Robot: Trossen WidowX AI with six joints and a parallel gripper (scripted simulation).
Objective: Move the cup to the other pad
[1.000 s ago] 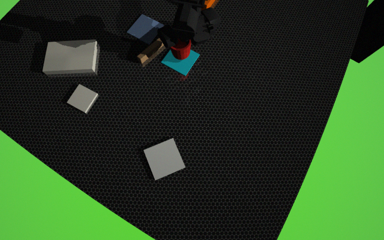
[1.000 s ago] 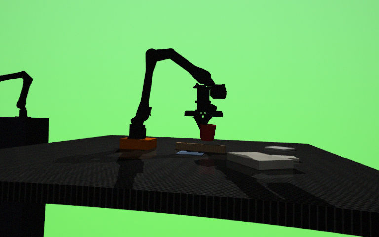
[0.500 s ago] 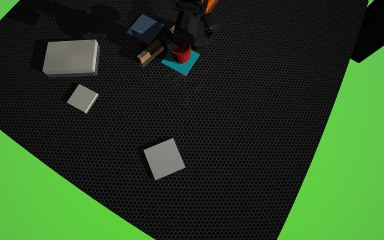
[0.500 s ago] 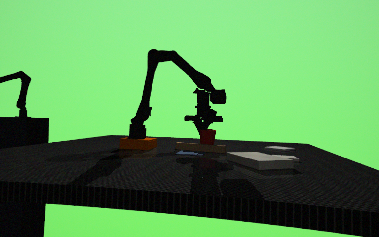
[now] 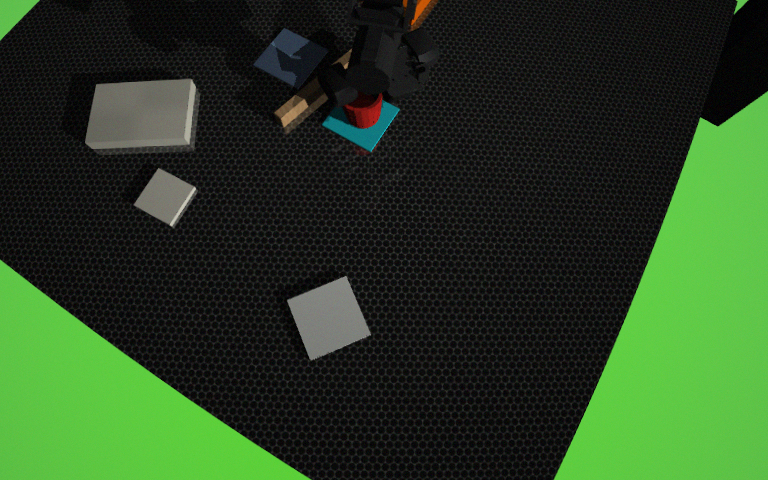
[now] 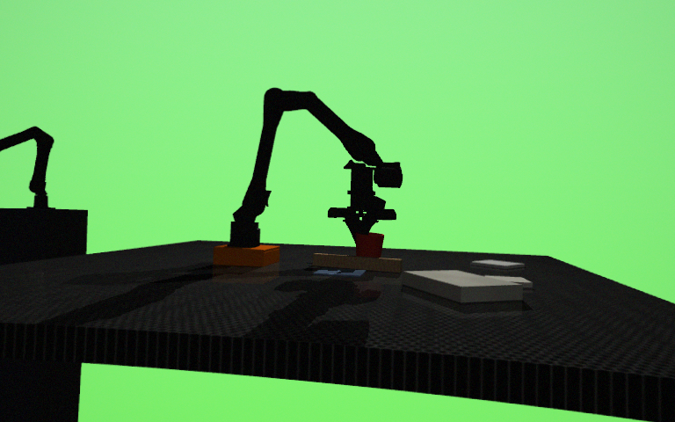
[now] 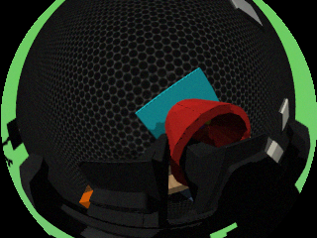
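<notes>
The red cup [image 5: 363, 113] [image 6: 369, 245] [image 7: 185, 116] is upright over the middle of the teal pad [image 5: 370, 141] [image 7: 165, 104], low over it or on it; I cannot tell whether it touches. My gripper [image 6: 359, 236] [image 7: 169, 137] points down and is shut on the cup's wall, on the side toward the wooden bar. The cup's inside is dark in the wrist view, with only faint coloured spots, so the marbles are hard to make out. None show outside it. The blue pad [image 5: 281, 44] [image 6: 355, 272] lies beyond the bar, partly in shadow.
A low wooden bar [image 5: 294, 113] [image 6: 358, 261] stands between the two pads, close to the cup. A large pale block [image 5: 138, 113] [image 6: 447, 282], a small pale block [image 5: 163, 195] and a flat grey square [image 5: 328, 316] [image 6: 497, 264] lie farther off. The arm's orange base [image 6: 243, 256] is behind.
</notes>
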